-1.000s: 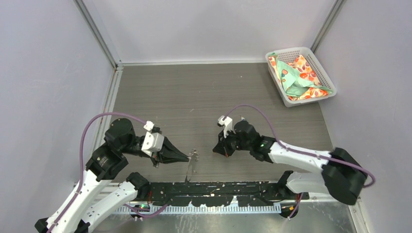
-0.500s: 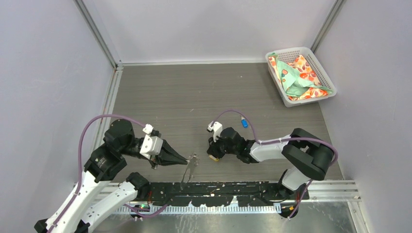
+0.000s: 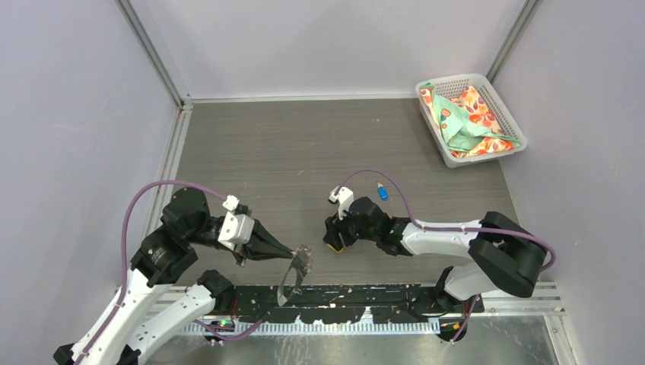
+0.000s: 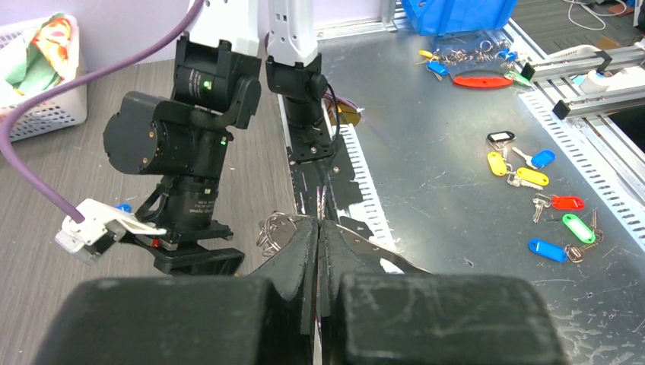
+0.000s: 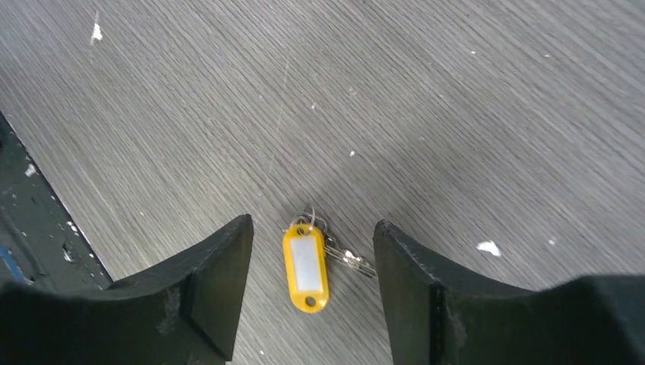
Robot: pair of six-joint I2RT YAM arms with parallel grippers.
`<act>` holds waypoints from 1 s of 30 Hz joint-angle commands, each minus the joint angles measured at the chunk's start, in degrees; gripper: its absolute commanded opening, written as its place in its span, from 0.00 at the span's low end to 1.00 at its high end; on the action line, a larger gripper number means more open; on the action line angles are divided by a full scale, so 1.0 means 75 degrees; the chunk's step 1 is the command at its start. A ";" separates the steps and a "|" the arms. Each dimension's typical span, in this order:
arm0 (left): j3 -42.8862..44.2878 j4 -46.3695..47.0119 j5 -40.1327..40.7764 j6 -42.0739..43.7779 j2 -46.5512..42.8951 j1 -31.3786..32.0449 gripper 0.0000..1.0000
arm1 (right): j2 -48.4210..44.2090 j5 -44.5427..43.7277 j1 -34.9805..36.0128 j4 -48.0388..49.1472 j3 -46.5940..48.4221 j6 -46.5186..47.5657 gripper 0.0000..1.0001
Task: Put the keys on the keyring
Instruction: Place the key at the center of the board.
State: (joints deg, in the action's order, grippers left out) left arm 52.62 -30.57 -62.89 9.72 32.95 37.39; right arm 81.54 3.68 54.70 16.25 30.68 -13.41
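Observation:
My left gripper is shut on the keyring, whose thin grey loop hangs toward the front rail. In the left wrist view the fingers pinch the keyring by its coiled metal fitting, and the cord curves off to the right. My right gripper hovers low over the table, open. The yellow key lies flat on the wood between its fingers, touching neither, with its silver blade pointing right. The blue key lies on the table behind the right arm.
A white basket holding a patterned cloth stands at the back right. A black rail runs along the near edge. In the left wrist view, several coloured key tags lie on the metal bench beyond the table.
My right gripper moved down and opened, leaving the yellow key lying on the table between its fingers. The blue key came into view behind it. The keyring's loop swung wider under the left gripper.

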 commanded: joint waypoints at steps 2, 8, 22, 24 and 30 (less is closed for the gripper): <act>0.0427 0.0137 -0.0001 -0.0002 -0.0064 -0.0021 0.00 | -0.1360 -0.0998 0.0041 -0.1425 0.0672 -0.0035 0.99; 0.0415 0.0139 0.0017 0.0013 -0.0066 -0.0027 0.00 | -0.2488 -0.2569 -0.0152 -0.3471 0.1150 -0.2279 1.00; 0.0446 0.0296 0.0144 -0.0119 -0.0010 -0.0022 0.00 | -0.0552 -0.0603 0.0029 -0.3164 0.1357 -0.2255 0.56; 0.0475 0.0274 0.0176 -0.0112 0.0001 -0.0025 0.00 | -0.0061 -0.0274 0.0072 -0.2906 0.1513 -0.2148 0.58; 0.0519 0.0149 0.0264 -0.0042 -0.0018 -0.0018 0.00 | 0.0382 -0.0186 0.0127 -0.2211 0.1451 -0.2203 0.57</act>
State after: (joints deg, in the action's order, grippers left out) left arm 54.13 -30.72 -61.39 9.45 32.99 37.39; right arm 84.95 0.82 55.27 -6.44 39.77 -30.26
